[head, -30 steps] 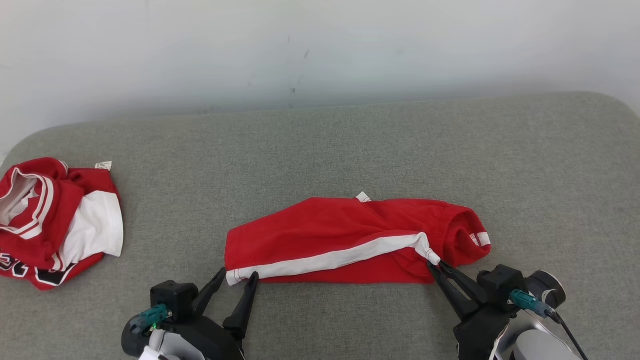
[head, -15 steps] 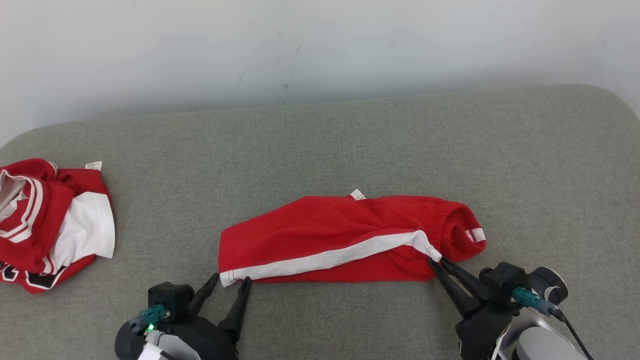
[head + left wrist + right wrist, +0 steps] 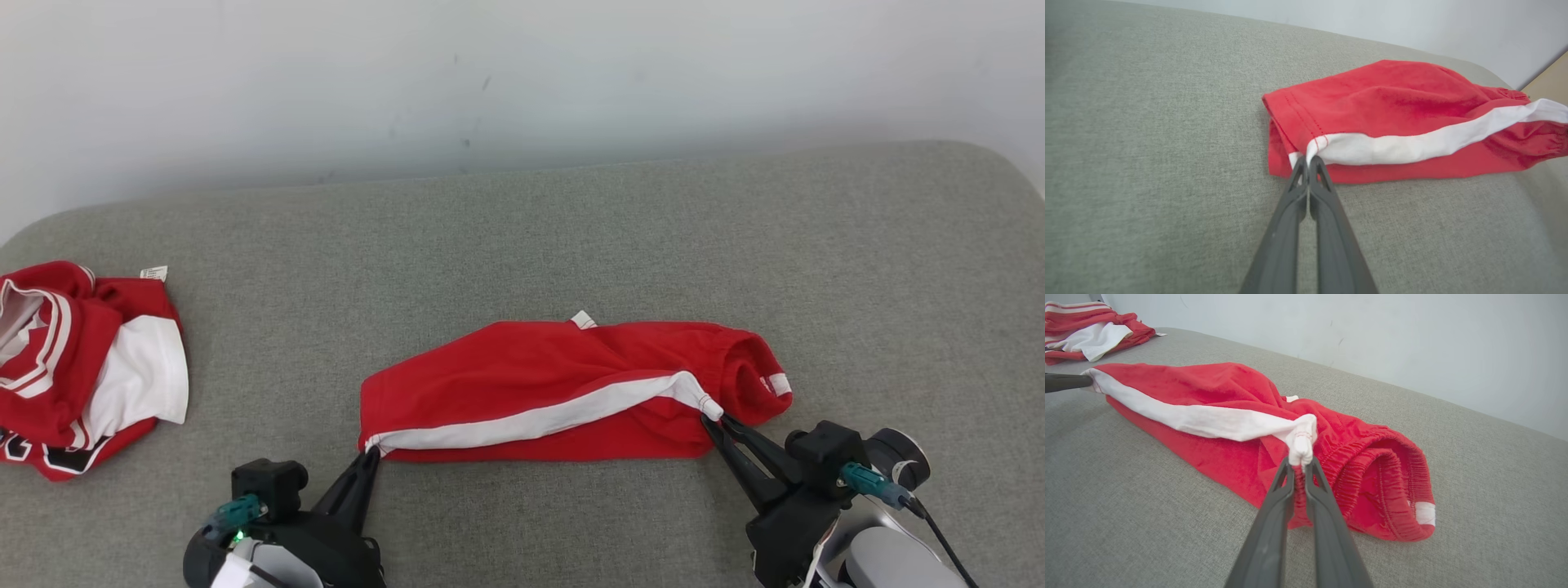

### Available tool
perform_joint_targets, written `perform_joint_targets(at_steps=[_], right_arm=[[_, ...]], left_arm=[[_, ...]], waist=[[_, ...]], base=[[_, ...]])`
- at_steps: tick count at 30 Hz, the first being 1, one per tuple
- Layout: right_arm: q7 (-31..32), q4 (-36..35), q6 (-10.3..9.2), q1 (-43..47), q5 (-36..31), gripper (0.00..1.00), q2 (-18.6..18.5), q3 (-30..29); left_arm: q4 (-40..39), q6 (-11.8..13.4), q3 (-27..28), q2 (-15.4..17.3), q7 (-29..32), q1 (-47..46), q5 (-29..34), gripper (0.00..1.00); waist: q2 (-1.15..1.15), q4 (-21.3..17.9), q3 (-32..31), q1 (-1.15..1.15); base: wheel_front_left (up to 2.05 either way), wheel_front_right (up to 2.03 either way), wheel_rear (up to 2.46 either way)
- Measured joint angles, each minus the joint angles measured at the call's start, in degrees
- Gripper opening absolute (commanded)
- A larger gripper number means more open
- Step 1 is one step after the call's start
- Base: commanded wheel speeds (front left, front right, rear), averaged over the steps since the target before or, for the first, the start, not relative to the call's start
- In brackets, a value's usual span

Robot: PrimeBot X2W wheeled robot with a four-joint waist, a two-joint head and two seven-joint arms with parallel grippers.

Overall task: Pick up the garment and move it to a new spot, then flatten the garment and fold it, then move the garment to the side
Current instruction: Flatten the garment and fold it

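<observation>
The garment [image 3: 563, 384] is a pair of red shorts with a white side stripe, lying folded lengthwise across the grey cushion. My left gripper [image 3: 371, 452] is shut on the white stripe's hem corner at the garment's left end; the left wrist view shows that gripper [image 3: 1307, 160] pinching the hem of the garment [image 3: 1392, 118]. At the elastic waistband end, my right gripper [image 3: 712, 420] is shut on a bunched bit of white stripe. In the right wrist view the right gripper [image 3: 1300, 463] clamps that bunch, and the garment [image 3: 1216, 400] stretches away toward the left gripper's tips.
A second red and white garment [image 3: 77, 359] lies crumpled at the cushion's left edge, also visible as a red and white heap [image 3: 1090, 330] in the right wrist view. The grey cushion [image 3: 531, 237] runs back to a pale wall [image 3: 522, 82].
My left gripper, open beside the hem corner a second ago, has closed on it. The right gripper has kept its hold. The head camera shifted slightly.
</observation>
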Motion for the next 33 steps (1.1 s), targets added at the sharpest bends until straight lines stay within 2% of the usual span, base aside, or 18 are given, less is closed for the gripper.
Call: perform_joint_targets(at_steps=[5,7,8,9,10,22,33], right_arm=[[0.00,-0.03,0.00,-0.36,0.10,0.00,-0.65,0.20],[0.00,0.29,0.00,-0.66,0.47,0.35,-0.80,0.36],[0.00,0.46,0.00,-0.77,0.59,0.62,-0.84,0.67],[0.00,0.57,0.00,-0.77,0.63,0.84,-0.86,0.93],[0.00,0.71,0.00,-0.76,0.94,1.00,-0.86,0.98],[0.94,-0.80,0.00,3.75,8.93,1.00,-1.16,1.78],[4.04,-1.62,-0.01,4.76,9.12,1.00,-1.93,2.48]], left_arm=[[0.23,0.53,1.15,1.03,-0.04,0.02,-0.33,0.00],[0.29,0.53,1.24,1.22,-0.10,0.05,-0.34,0.00],[0.25,0.53,1.25,1.22,-0.10,0.09,-0.35,0.00],[0.23,0.53,1.25,1.20,-0.10,0.14,-0.35,0.00],[0.18,0.53,1.23,1.18,-0.11,0.23,-0.35,0.00],[-0.16,0.54,1.04,0.81,-0.56,2.23,-0.43,0.00],[-1.68,1.01,1.32,0.94,-0.63,2.26,-0.65,0.00]], waist=[[0.00,-0.06,-0.42,0.00],[0.00,-0.04,-0.67,0.00],[0.00,-0.04,-0.81,0.00],[0.00,-0.04,-0.91,0.00],[0.00,-0.04,-0.99,0.00],[0.00,-0.59,-1.48,0.00],[0.00,-1.07,-0.12,0.00]], base=[[0.00,0.00,0.00],[0.00,0.00,0.00],[0.00,0.00,0.00],[0.00,0.00,0.00],[0.00,0.00,0.00],[0.00,0.00,0.00],[0.00,0.00,0.00]])
